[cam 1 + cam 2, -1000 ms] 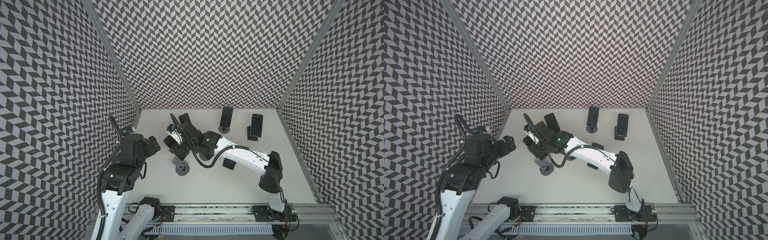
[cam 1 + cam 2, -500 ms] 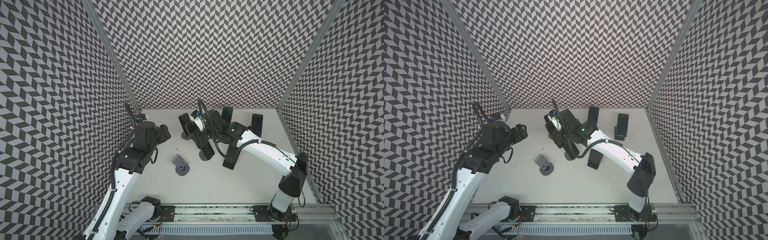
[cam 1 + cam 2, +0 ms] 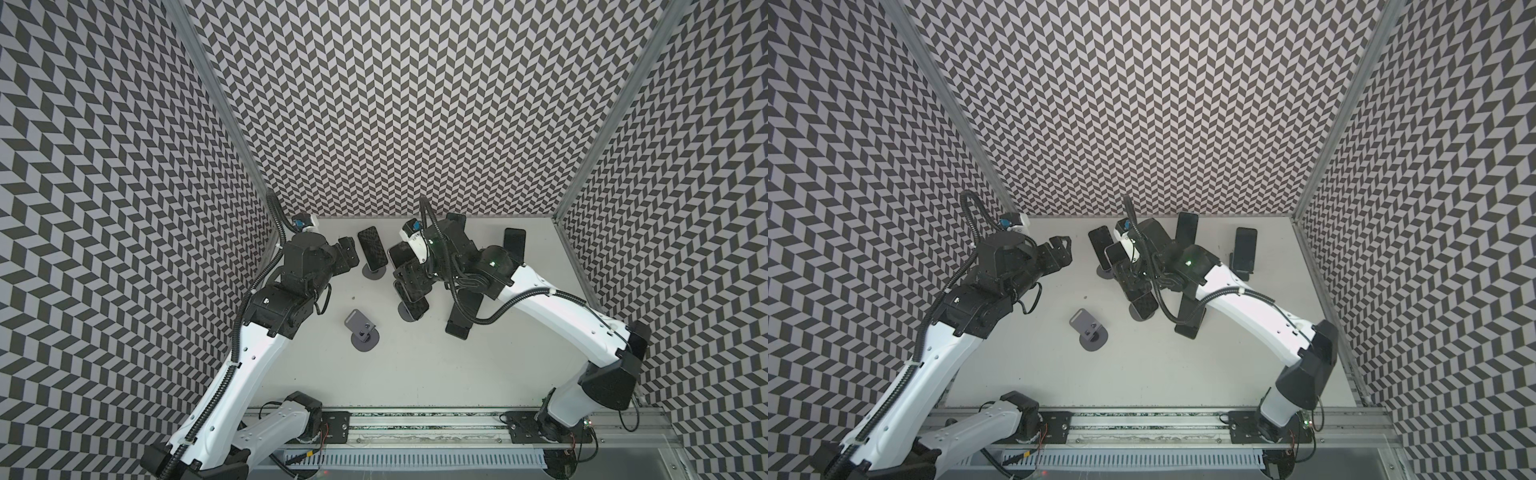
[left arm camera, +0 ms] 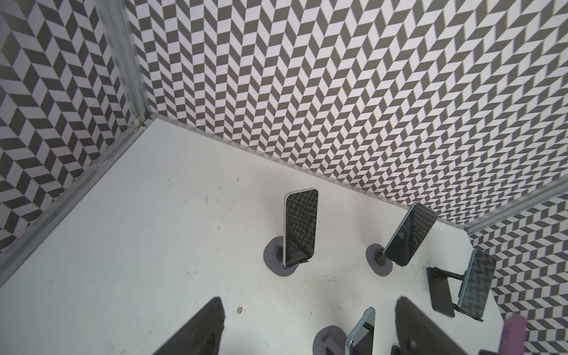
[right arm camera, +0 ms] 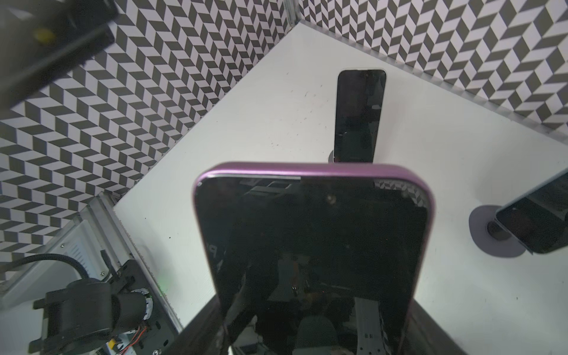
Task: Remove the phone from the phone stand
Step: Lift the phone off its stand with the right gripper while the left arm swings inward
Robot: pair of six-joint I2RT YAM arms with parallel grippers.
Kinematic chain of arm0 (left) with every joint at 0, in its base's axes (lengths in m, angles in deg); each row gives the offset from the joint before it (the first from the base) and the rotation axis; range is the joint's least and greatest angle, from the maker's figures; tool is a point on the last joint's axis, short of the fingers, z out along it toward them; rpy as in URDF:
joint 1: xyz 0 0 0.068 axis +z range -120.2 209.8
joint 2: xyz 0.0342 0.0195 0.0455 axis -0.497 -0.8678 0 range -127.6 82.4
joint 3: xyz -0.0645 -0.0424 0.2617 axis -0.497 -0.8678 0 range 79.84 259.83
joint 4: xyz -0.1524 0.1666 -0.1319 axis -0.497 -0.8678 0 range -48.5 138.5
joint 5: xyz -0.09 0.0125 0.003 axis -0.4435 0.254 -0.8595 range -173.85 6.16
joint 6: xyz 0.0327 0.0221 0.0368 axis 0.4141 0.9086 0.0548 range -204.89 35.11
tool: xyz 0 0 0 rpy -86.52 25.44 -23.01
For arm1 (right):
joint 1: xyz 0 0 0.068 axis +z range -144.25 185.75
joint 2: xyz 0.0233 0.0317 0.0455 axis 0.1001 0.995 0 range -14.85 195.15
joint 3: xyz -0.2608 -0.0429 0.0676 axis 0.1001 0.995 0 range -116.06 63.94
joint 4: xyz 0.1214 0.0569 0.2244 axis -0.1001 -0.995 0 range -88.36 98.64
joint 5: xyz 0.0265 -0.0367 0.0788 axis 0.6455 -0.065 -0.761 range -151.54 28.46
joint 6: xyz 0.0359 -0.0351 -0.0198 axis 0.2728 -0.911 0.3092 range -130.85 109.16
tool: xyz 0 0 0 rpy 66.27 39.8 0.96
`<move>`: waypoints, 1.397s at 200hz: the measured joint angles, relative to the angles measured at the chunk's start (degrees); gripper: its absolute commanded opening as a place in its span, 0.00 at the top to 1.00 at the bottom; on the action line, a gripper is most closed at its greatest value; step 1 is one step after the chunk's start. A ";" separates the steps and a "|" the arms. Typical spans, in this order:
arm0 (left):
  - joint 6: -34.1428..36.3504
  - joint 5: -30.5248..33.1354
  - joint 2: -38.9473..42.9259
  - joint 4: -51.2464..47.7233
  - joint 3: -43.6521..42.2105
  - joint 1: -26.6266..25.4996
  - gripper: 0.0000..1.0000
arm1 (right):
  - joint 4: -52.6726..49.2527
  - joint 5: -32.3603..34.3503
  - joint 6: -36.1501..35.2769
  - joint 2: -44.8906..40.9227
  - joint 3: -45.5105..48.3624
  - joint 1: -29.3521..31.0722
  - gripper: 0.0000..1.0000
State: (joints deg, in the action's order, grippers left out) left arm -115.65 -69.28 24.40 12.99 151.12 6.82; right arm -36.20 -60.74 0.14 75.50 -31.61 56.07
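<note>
**Figure.** Right fingers [image 5: 436,335] grip the lower end of the purple-rimmed phone [image 5: 313,246], holding it off the worktop [image 3: 415,374], beyond and right of the empty phone stand [image 3: 362,330] in both top views. That bare stand is probably its own, though no view confirms this. Left fingers [image 4: 196,332] stand apart and empty, beyond and left of the empty phone stand. They aim at a silver-edged phone [image 4: 300,229] propped on its round stand [image 4: 272,261], likely the next to be lifted.
</note>
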 measured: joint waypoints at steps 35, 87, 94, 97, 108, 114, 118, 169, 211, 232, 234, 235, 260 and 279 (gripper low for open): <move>1.33 -3.43 2.01 4.68 -0.76 -0.48 0.14 | -4.07 2.95 3.21 -4.66 2.51 -1.14 0.45; 1.42 -6.43 -0.52 9.03 -1.29 -9.09 0.14 | -8.79 6.51 3.41 -12.79 9.20 -8.59 0.46; 1.53 -6.40 -1.38 9.22 -1.16 -10.84 0.14 | -9.49 6.62 3.28 -13.99 10.38 -9.86 0.46; 1.57 -6.43 -1.77 9.29 -1.09 -11.47 0.14 | -9.86 6.73 3.15 -14.58 10.93 -10.49 0.46; 1.79 -6.25 -3.32 9.42 -0.68 -13.99 0.14 | -10.71 6.91 2.60 -16.31 12.72 -12.87 0.46; 1.97 -6.21 -4.15 9.42 -0.35 -15.13 0.14 | -10.91 7.02 2.21 -17.29 13.81 -14.29 0.46; 2.14 -6.19 -4.72 9.44 -0.15 -15.76 0.14 | -11.10 7.13 1.95 -17.92 14.45 -15.37 0.46; 6.14 -6.34 -10.93 11.13 4.76 -21.90 0.14 | -12.61 7.10 -1.44 -21.81 18.75 -25.62 0.47; 11.87 -8.55 -14.93 13.62 7.13 -25.24 0.13 | -12.09 6.69 -3.08 -23.39 23.74 -31.91 0.50; 14.10 -10.27 -16.35 14.34 7.56 -26.10 0.13 | -11.89 6.16 -3.78 -24.13 27.21 -35.17 0.52; 14.34 -10.43 -16.44 14.38 7.56 -26.16 0.13 | -11.87 6.12 -3.87 -24.20 27.47 -35.45 0.52; 14.38 -10.47 -16.48 14.40 7.56 -26.16 0.13 | -11.89 6.12 -3.91 -24.20 27.58 -35.56 0.52; 15.67 -12.96 -16.92 14.67 7.56 -26.40 0.13 | -11.19 4.96 -4.76 -24.50 30.32 -38.86 0.52; 16.28 -14.71 -16.94 14.99 7.56 -26.49 0.13 | -10.27 3.74 -5.35 -24.48 31.04 -41.09 0.52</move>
State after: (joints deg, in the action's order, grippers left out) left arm -99.37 -83.99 7.47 27.99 158.68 -19.67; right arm -46.47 -57.00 -5.22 51.02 -0.57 14.98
